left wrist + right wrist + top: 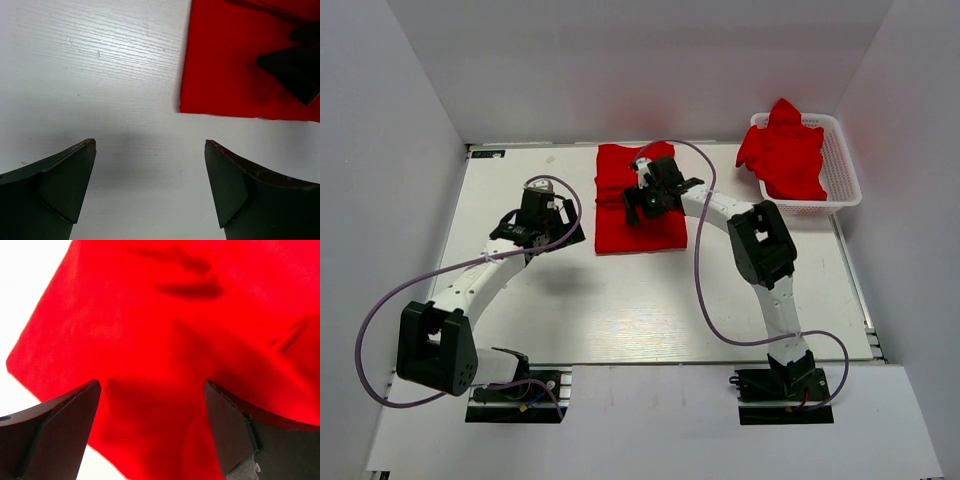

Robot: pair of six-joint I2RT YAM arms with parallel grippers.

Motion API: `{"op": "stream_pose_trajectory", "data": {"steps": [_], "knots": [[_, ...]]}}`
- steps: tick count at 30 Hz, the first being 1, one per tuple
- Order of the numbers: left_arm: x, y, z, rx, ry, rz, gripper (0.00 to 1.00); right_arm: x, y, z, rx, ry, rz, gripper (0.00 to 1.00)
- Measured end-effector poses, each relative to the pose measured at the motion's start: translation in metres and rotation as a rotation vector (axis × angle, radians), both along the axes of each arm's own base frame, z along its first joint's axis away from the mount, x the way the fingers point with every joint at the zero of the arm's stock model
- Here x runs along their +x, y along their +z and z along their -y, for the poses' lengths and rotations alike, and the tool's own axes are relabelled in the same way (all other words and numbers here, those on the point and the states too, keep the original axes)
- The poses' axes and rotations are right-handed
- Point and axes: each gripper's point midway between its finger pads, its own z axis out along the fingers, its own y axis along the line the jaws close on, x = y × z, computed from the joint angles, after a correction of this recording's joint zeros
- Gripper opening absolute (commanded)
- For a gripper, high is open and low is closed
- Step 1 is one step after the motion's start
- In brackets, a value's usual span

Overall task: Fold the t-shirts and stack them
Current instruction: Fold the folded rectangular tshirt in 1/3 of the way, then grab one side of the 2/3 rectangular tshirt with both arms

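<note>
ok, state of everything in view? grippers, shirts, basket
folded shirt, folded into a rectangle, lying flat on the table
basket, upright, at the table's far right corner
loose shirts, crumpled and unfolded, heaped in the basket above its rim
left gripper, open, empty, over bare table beside the folded shirt
right gripper, open, gripping nothing, over the folded shirt

The folded t-shirt (620,230) left of the basket (847,185) was plain bright red, unprinted; the heaped t-shirts (785,155) inside the basket matched it. The basket was white lattice, the table (620,310) beneath the basket white, faintly grained.
</note>
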Motion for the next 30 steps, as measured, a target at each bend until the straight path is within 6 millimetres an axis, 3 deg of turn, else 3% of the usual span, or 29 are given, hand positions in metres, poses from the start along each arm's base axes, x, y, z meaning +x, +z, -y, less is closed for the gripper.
{"op": "stream_pose_trajectory", "data": {"steps": [12,17,20,23,30], "knots": [[-0.007,-0.009,0.001,0.000,-0.012,-0.040,1.00,0.104,0.057,-0.022,0.061,-0.180,0.297,0.90],[-0.010,-0.011,0.000,0.003,-0.016,-0.051,1.00,0.121,0.068,-0.013,0.059,-0.228,0.342,0.90],[-0.008,-0.011,0.002,0.000,-0.027,-0.042,1.00,0.114,0.067,0.002,0.030,-0.264,0.329,0.90],[-0.002,-0.015,0.010,-0.011,-0.064,-0.035,1.00,0.084,0.070,0.033,-0.010,-0.341,0.275,0.90],[0.016,-0.065,0.036,-0.015,-0.164,-0.153,1.00,0.008,0.079,0.105,-0.043,-0.502,0.134,0.86]]}}
